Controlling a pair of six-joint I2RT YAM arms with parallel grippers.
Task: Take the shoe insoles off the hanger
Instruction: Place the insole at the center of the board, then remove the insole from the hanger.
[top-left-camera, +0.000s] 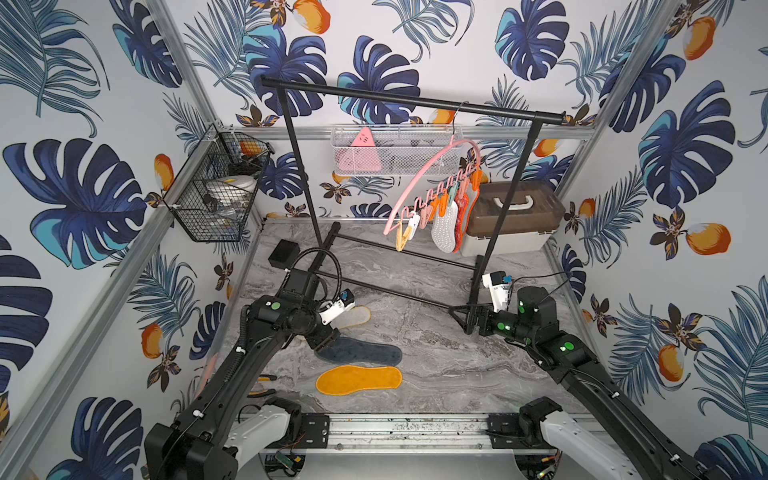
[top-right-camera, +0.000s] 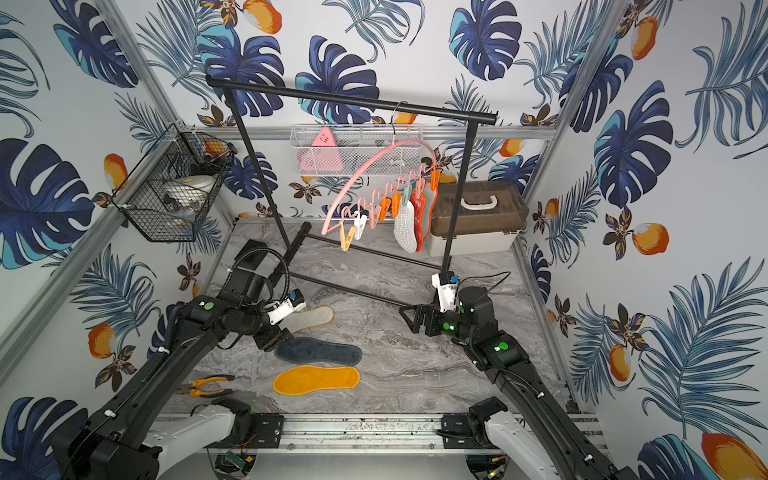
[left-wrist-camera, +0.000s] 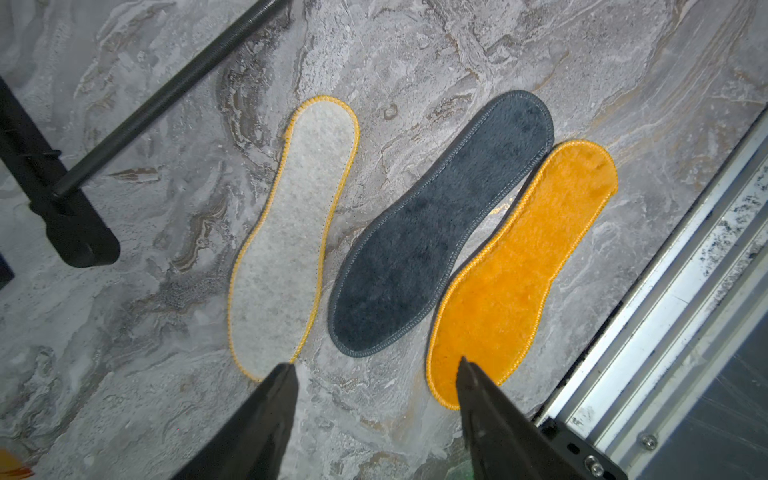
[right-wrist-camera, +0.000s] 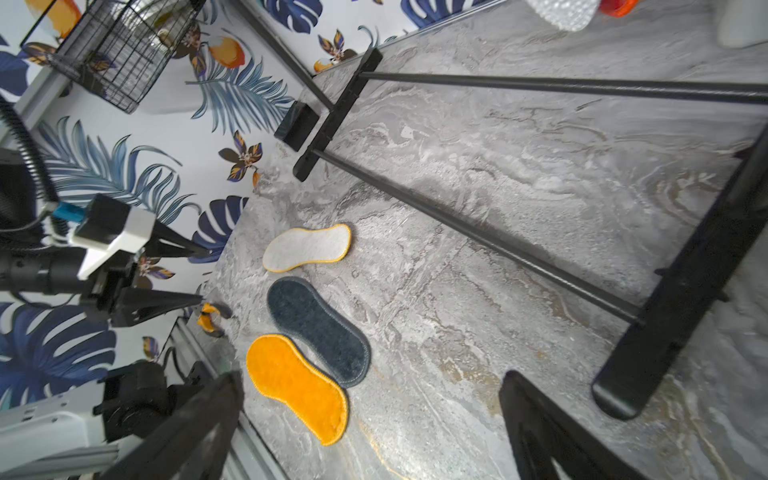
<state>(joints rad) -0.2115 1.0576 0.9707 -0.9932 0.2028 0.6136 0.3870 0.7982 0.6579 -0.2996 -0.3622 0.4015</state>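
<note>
Half the job done: three shoe insoles, cream (top-left-camera: 353, 318), navy (top-left-camera: 361, 353) and orange (top-left-camera: 359, 378), lie flat on the marble table (top-left-camera: 436, 353) in front of the black garment rail (top-left-camera: 409, 102), on the side of its far-left foot. The pink hanger (top-left-camera: 432, 166) hooks, tilted, over the rail's top bar near its other post, a pale dotted insole (top-left-camera: 444, 226) and red-orange mesh insoles (top-left-camera: 461, 216) clipped close together at its high end.

My left gripper (left-wrist-camera: 376, 363) hovers over the laid-out three, jaws apart and empty. My right gripper (right-wrist-camera: 374, 376) stands spread wide, holding nothing, just beside the rail's near foot.

The risks, as I judge them: rising carelessly, my right arm could knock that post. A hard tug could swing the hanger or lift its hook off the bar. The packed insoles could come two at once.
</note>
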